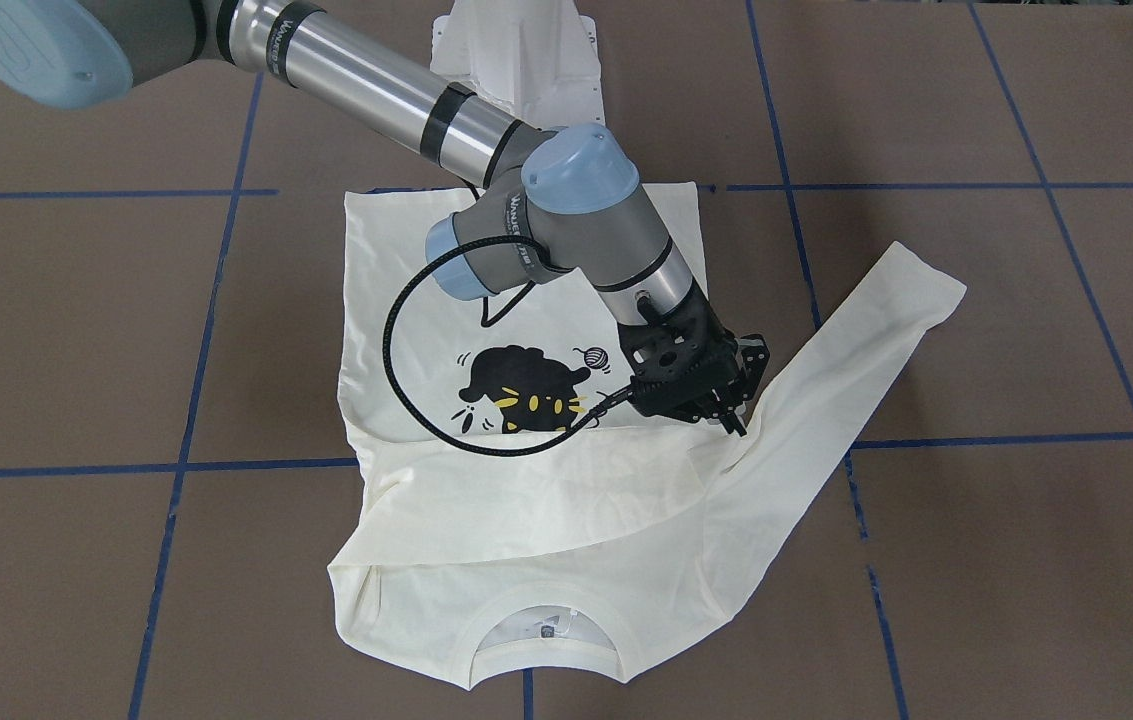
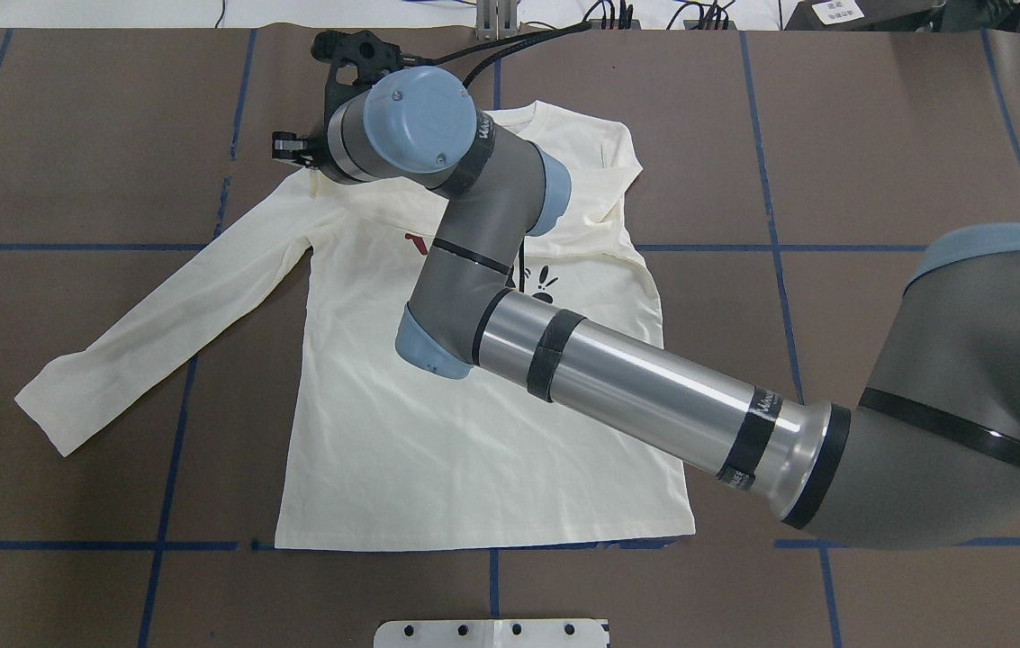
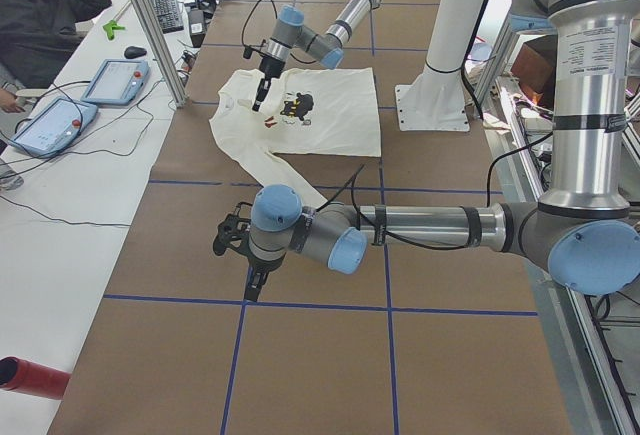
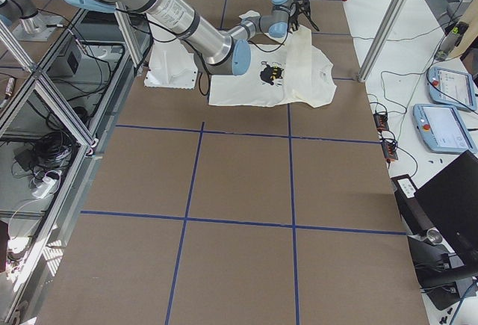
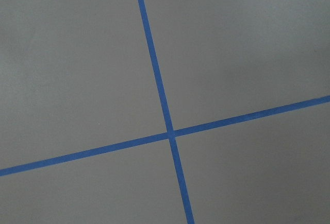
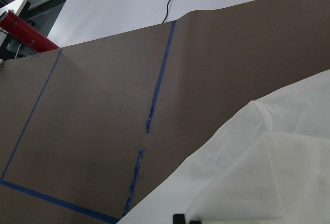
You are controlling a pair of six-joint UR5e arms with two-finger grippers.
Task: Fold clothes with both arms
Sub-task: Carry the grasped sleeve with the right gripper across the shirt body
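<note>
The cream long-sleeved T-shirt [image 1: 526, 520] lies face up on the brown table, cat print [image 1: 521, 390] showing. One sleeve is folded across the chest. The other sleeve [image 1: 866, 340] lies stretched out to the side. My right arm reaches across the shirt. Its gripper [image 1: 734, 425] points down at the shirt's far shoulder, where the folded sleeve ends, with its fingers together above the cloth; it also shows in the overhead view [image 2: 293, 148]. My left gripper [image 3: 255, 285] hangs over bare table, away from the shirt. I cannot tell whether it is open or shut.
The white pedestal base [image 1: 526, 50] stands just behind the shirt's hem. Blue tape lines [image 5: 165, 126] cross the table. A red roll [image 3: 30, 375], two tablets [image 3: 110, 80] and a seated operator [image 3: 40, 15] are on the side bench past the table's far edge.
</note>
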